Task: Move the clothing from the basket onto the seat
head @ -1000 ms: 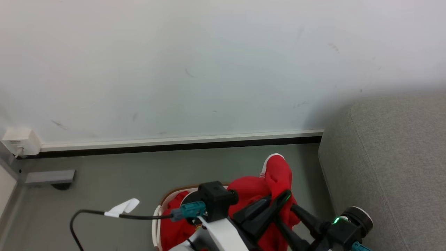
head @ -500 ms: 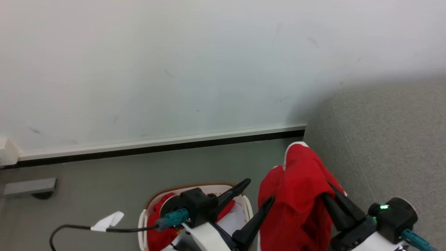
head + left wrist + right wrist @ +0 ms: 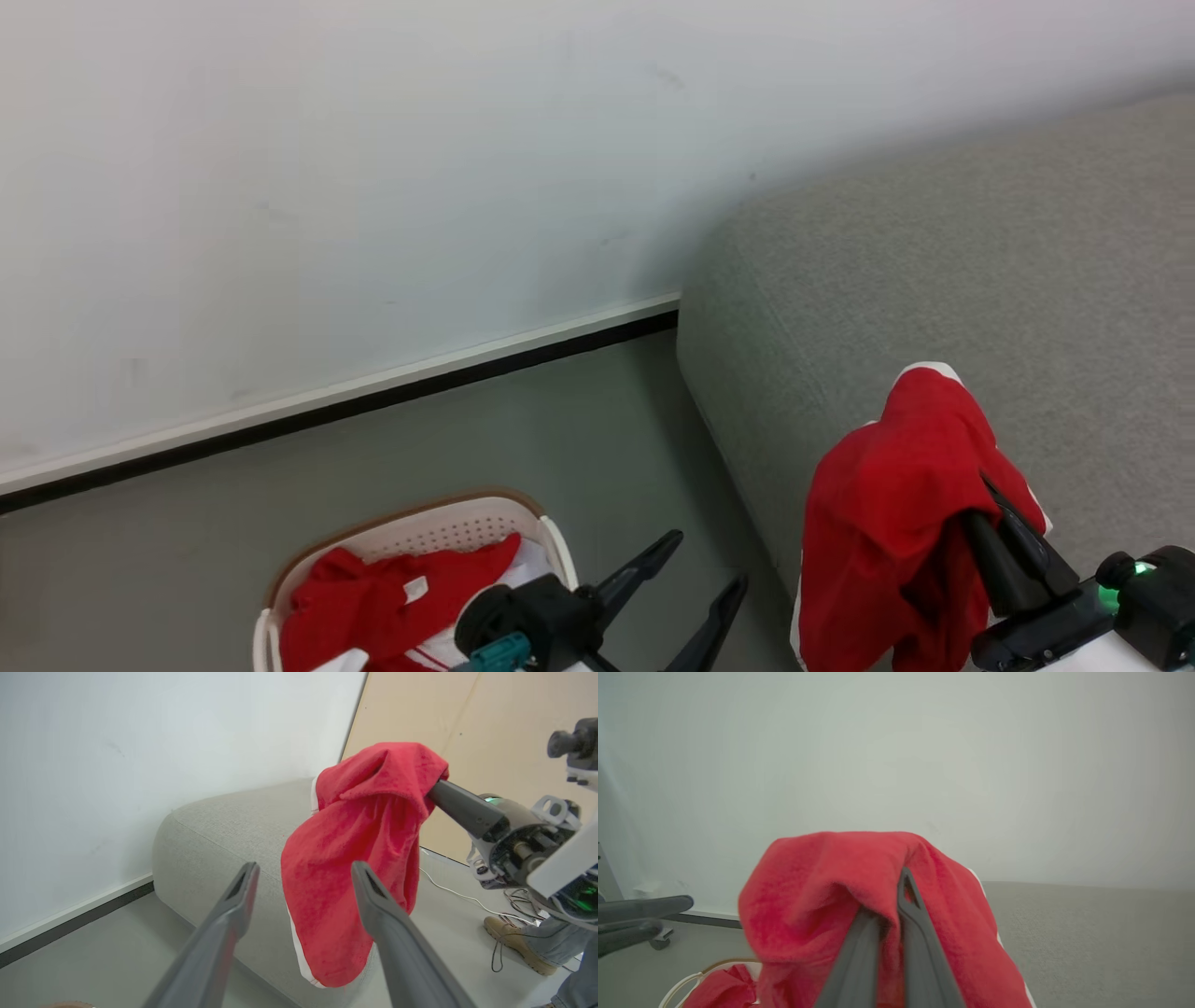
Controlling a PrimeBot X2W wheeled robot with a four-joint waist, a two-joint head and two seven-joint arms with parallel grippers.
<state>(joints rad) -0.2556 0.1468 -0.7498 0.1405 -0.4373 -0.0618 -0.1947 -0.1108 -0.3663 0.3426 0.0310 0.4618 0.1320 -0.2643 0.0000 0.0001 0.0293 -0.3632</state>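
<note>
Head view: grey seat (image 3: 934, 280) against wall (image 3: 373, 187). Basket (image 3: 439, 527) on floor (image 3: 560, 420) left of seat, apart from it, red fabric (image 3: 373, 597) inside. Clothing (image 3: 887, 504) hangs over seat's near edge, right gripper (image 3: 980, 509) jaws clamped on it. Left gripper (image 3: 705, 560) left of seat, jaws spread wide, empty.

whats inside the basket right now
In the basket lies crumpled red clothing with white trim, and a plain white cloth shows beside it at the near right. The wrist of the left hand covers the basket's near end, and the fabric hides the bottom.
</note>
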